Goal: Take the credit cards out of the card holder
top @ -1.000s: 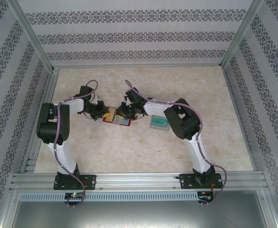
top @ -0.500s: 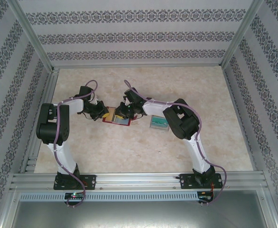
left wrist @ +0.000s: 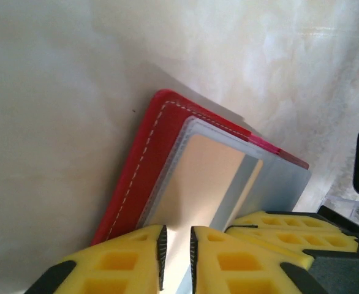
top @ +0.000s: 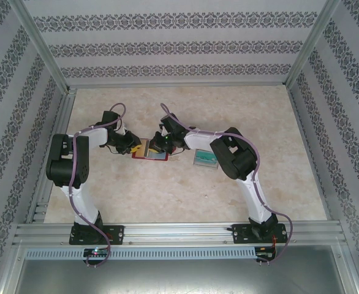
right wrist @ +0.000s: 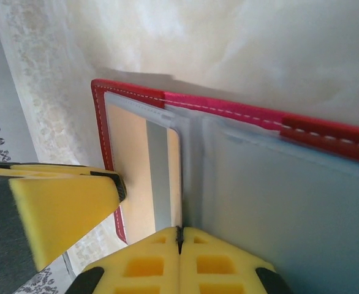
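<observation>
My left pincer [left wrist: 176, 237] stands a little apart, a narrow slot between its yellow pads [left wrist: 130, 257]. Straight ahead of it the card holder [left wrist: 136, 177] lies open and flat on the pale table [left wrist: 45, 122], its red stitched border toward my left pad. A beige-gold card [left wrist: 204, 177] sits in the grey see-through pocket just beyond my tips, and its near end runs into the slot between them. I cannot tell whether the pads touch it.

My right pincer [right wrist: 179, 236] is pressed shut, pad against pad, right at the holder's middle fold. The beige-gold card lies in the half to the left of these tips, and the grey pocket of the other half spreads to their right. Whether they nip the pocket's edge I cannot tell. My left pincer's pad sits close on the left of the right one.

From above, a teal card [top: 205, 159] lies in a clear box on the table behind my right pincer, beside that arm.
</observation>
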Robot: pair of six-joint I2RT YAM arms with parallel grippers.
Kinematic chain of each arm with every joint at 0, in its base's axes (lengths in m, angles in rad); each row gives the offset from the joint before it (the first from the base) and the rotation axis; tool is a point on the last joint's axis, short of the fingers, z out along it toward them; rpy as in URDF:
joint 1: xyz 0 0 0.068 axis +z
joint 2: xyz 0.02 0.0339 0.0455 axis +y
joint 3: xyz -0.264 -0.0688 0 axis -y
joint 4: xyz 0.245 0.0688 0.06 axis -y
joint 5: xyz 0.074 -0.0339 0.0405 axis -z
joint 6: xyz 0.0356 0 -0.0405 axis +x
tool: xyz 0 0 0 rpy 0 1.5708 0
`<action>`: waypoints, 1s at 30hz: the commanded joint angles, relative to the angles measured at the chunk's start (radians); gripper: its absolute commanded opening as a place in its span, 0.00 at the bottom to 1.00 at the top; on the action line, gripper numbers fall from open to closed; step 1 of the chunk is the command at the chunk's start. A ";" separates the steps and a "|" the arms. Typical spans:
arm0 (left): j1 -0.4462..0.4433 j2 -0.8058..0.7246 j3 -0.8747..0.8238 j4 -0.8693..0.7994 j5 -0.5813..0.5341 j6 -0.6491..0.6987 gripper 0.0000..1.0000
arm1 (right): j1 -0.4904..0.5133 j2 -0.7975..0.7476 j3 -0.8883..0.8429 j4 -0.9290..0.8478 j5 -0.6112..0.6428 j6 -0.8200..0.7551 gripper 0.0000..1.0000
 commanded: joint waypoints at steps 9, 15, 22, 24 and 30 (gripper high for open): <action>0.022 -0.023 -0.002 -0.099 -0.045 0.012 0.35 | -0.024 -0.100 -0.124 0.051 0.021 -0.009 0.00; 0.021 -0.053 -0.003 -0.089 -0.026 0.012 0.34 | -0.022 -0.101 -0.107 0.048 0.008 -0.029 0.00; 0.022 -0.092 0.024 -0.099 -0.014 0.021 0.34 | -0.001 -0.092 -0.040 0.011 0.008 -0.081 0.17; 0.024 -0.095 0.025 -0.099 -0.022 0.022 0.32 | 0.000 -0.090 -0.028 0.005 0.011 -0.084 0.17; 0.024 -0.061 0.026 -0.129 -0.062 0.046 0.28 | 0.004 -0.069 -0.008 -0.006 0.009 -0.089 0.17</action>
